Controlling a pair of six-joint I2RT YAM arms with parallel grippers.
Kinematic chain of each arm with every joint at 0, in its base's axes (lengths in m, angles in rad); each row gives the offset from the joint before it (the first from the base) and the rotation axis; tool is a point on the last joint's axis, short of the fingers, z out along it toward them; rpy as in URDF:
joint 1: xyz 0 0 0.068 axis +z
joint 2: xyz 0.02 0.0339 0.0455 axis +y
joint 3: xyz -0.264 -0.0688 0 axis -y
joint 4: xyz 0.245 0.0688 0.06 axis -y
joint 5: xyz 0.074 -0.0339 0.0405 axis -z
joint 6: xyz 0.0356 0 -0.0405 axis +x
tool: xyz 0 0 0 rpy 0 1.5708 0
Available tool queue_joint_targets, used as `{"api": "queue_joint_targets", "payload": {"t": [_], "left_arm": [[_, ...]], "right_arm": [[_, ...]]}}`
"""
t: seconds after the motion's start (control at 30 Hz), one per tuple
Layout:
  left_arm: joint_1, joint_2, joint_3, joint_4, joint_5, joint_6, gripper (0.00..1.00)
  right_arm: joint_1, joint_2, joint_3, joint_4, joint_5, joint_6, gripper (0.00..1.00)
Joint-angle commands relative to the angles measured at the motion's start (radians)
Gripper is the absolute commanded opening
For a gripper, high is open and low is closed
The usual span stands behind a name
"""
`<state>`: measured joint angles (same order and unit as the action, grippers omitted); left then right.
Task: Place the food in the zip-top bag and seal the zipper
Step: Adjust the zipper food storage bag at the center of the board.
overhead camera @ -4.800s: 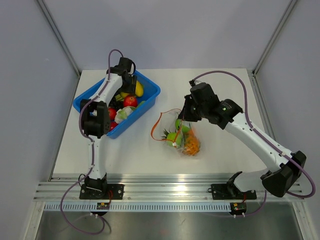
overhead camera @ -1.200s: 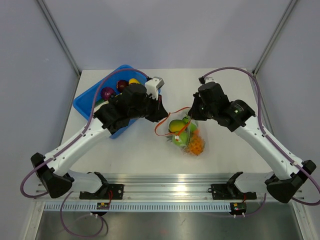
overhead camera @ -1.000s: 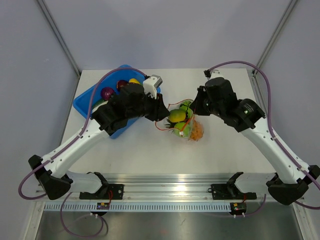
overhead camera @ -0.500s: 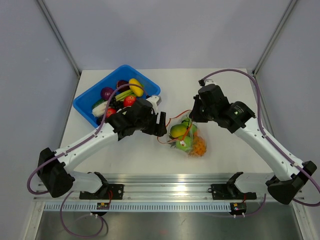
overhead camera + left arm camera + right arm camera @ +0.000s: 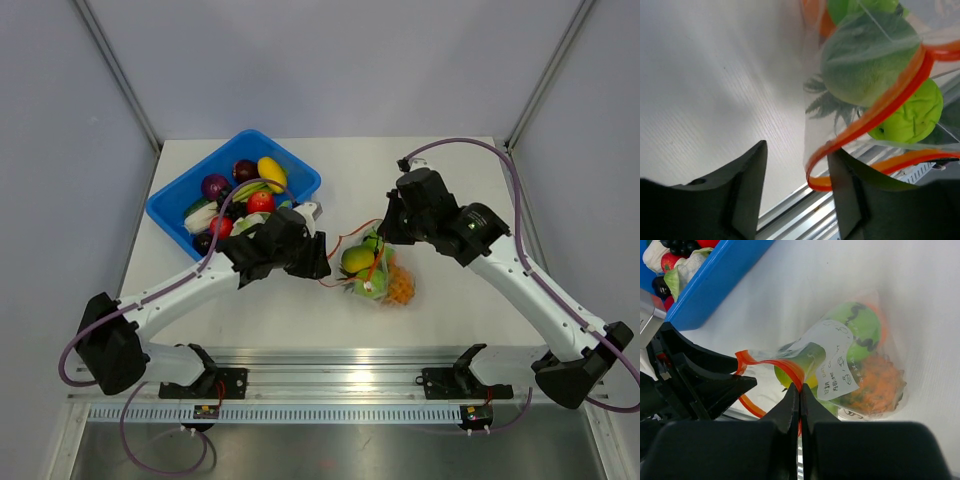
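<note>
Left gripper (image 5: 318, 262) is standing with its jaws apart at the 9 o'clock side of the zip-top bag (image 5: 378, 270), holding nothing. In the left wrist view the looped end of the zipper (image 5: 875, 107) is curling into the gap, close against one finger (image 5: 845, 200). Right gripper (image 5: 799, 390) is clamping shut on the same orange-red strip at the bag's 12 o'clock edge and is lifting the mouth.

The bag is lying on the table (image 5: 450, 170) between the two arms. Green apples (image 5: 865, 65) and an orange knobbly piece (image 5: 875, 385) are showing through the film. More food (image 5: 240, 185) is sitting in the blue bin (image 5: 300, 180) at the bag's 10 o'clock.

The left arm is probably lining up to take the free end of the strip. For a clean grip, the loop should be centred between the pads before closing. Both tracks should be caught together, and the film below should be kept out. The right pinch should be holding steady meanwhile, or the slack strip may slide off sideways.
</note>
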<state>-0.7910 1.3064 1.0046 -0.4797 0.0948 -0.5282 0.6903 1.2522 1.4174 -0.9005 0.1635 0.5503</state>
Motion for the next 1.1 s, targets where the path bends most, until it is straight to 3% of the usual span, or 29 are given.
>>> {"api": "queue_joint_targets", "payload": {"t": [0.0,0.07,0.1,0.13,0.17,0.47,0.7,0.87,1.07], "left_arm": [[0.003,0.033,0.029,0.099,0.02,-0.004,0.46],[0.003,0.05,0.066,0.095,0.022,0.002,0.31],[0.001,0.054,0.086,0.079,0.023,0.005,0.12],[0.001,0.054,0.115,0.072,0.031,0.013,0.01],[0.003,0.05,0.132,0.058,0.039,0.016,0.0],[0.003,0.024,0.298,0.026,0.187,0.039,0.0],[0.003,0.09,0.478,-0.096,0.215,0.089,0.0],[0.004,0.088,0.482,-0.103,0.145,0.094,0.0],[0.009,0.22,0.393,-0.034,0.209,0.091,0.0]], "right_arm": [[0.006,-0.025,-0.001,0.068,-0.001,0.014,0.0],[0.006,-0.03,-0.009,0.064,0.005,0.013,0.0],[0.006,-0.031,-0.012,0.06,0.013,0.01,0.0],[0.005,-0.033,-0.02,0.057,0.021,0.011,0.0],[0.006,-0.037,-0.024,0.055,0.028,0.011,0.0],[0.005,0.024,-0.141,0.057,0.156,-0.006,0.0],[0.005,-0.023,0.058,-0.002,0.119,-0.027,0.0],[0.005,-0.07,0.051,0.008,0.097,-0.038,0.0],[0.005,-0.004,-0.09,0.017,0.172,-0.017,0.0]]}}
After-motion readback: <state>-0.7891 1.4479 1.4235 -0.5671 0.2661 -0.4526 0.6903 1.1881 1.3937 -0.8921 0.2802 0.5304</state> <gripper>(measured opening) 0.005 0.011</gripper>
